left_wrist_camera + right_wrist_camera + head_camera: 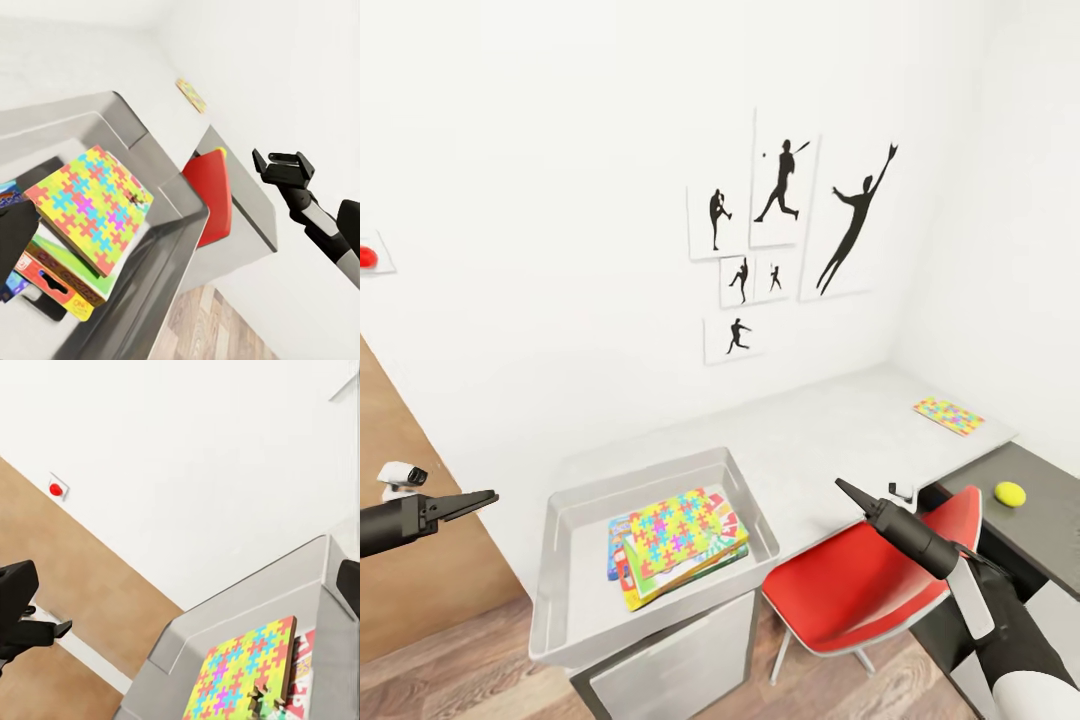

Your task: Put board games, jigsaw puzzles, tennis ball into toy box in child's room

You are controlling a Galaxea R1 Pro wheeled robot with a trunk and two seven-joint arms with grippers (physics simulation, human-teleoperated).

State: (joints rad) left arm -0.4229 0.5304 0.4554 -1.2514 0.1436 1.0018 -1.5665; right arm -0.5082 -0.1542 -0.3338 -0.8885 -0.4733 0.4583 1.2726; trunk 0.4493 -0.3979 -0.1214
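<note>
The light-grey toy box (565, 590) sits on the near end of the table (830, 430). It holds a stack of board games (628, 580) with one jigsaw puzzle (678, 525) on top, also seen in the left wrist view (86, 206). The other jigsaw puzzle (949, 416) lies flat at the table's far right. On the lower dark-grey section rests the tennis ball (1010, 493). My left gripper (480, 500) hovers open, left of the box. My right gripper (845, 490) is open and empty above the red chair, right of the box.
A red chair (870, 580) is tucked under the table between the box and the dark-grey section (1050, 540). A brown wood panel (400, 580) stands at the left. Silhouette pictures (785, 230) hang on the wall behind.
</note>
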